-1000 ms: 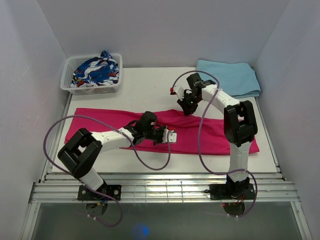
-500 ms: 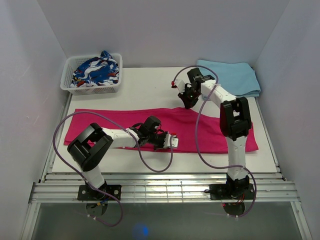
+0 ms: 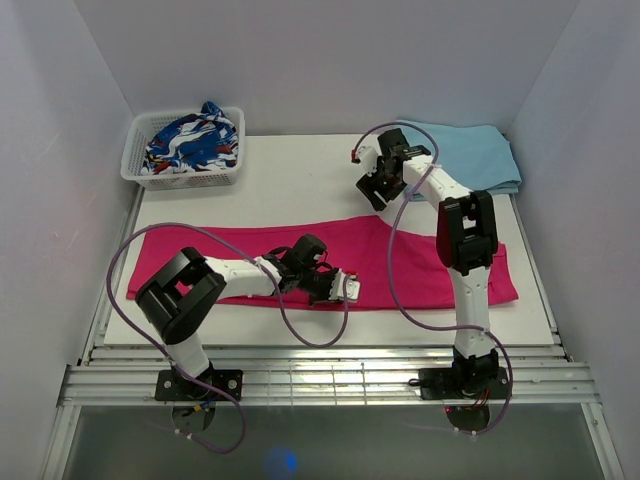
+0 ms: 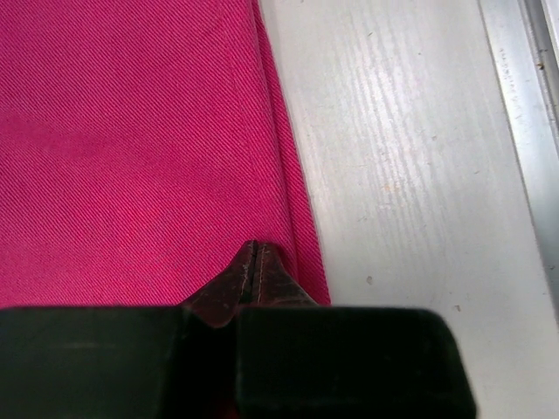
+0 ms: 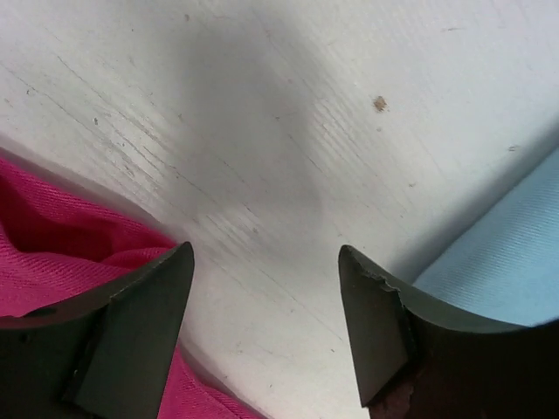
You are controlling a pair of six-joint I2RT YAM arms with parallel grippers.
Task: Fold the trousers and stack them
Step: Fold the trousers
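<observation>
The magenta trousers (image 3: 430, 265) lie flat in a long band across the table. My left gripper (image 3: 348, 288) is low at their near edge, just left of the middle. In the left wrist view its tips (image 4: 254, 244) are closed together on the pink fabric (image 4: 131, 131) right beside the hem; the pinch itself is hidden under them. My right gripper (image 3: 375, 198) hovers at the far edge of the trousers. Its jaws (image 5: 266, 253) stand wide apart over bare table with nothing between them, and the pink cloth (image 5: 52, 244) lies just to their left.
A folded light blue cloth (image 3: 465, 155) lies at the back right, close to the right gripper and at the right of its wrist view (image 5: 507, 253). A white basket (image 3: 135, 165) holding a blue-white-red patterned garment (image 3: 190, 140) stands at the back left. Metal rails (image 3: 320, 375) run along the near edge.
The right gripper has opened, let go of the trousers' far edge and drawn back a little. The left gripper has moved to the near edge and shut there.
</observation>
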